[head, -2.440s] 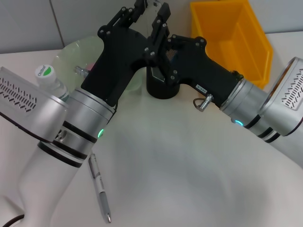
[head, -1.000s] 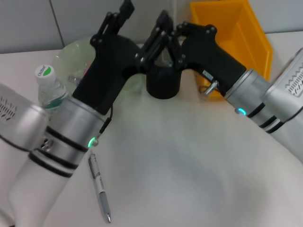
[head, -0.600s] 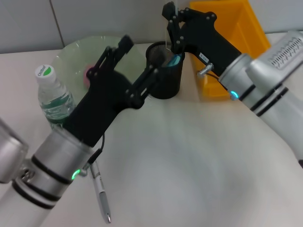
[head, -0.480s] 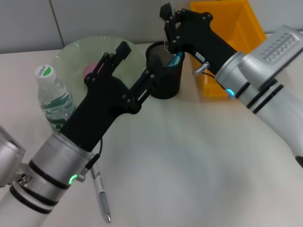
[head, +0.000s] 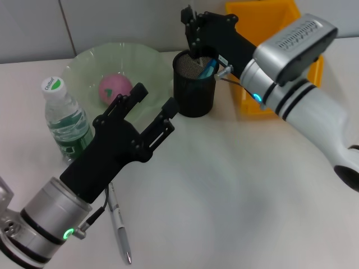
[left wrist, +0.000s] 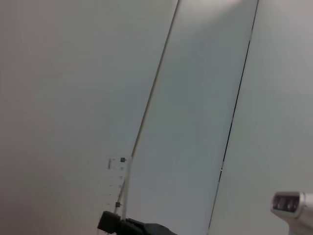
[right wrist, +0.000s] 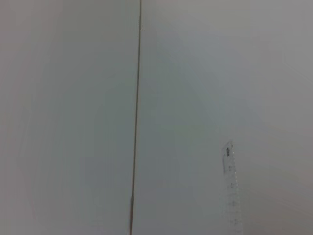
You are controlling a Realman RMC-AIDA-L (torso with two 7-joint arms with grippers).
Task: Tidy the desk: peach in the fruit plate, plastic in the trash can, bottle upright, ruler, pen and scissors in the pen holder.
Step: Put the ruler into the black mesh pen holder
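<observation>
A pink peach (head: pixel 114 88) lies in the pale green fruit plate (head: pixel 84 61). The bottle (head: pixel 63 120) stands upright at the left. The black mesh pen holder (head: pixel 194 85) holds blue-handled scissors (head: pixel 208 70). A silver pen (head: pixel 118 223) lies on the table near the front. My right gripper (head: pixel 190 25) hovers over the holder's far rim, shut on a clear ruler (right wrist: pixel 231 188) that stands up from its black fingers (left wrist: pixel 111 223). My left gripper (head: pixel 152 100) is open and empty, just left of the holder. The plastic is in view.
A yellow bin (head: pixel 259 18) stands behind and to the right of the pen holder, partly covered by my right arm. My left forearm crosses the table's front left, above the pen. The wrist views face a pale panelled wall.
My left arm has pulled back from the pen holder toward the front left, uncovering the plate and peach. My right gripper has shifted left above the holder with the ruler.
</observation>
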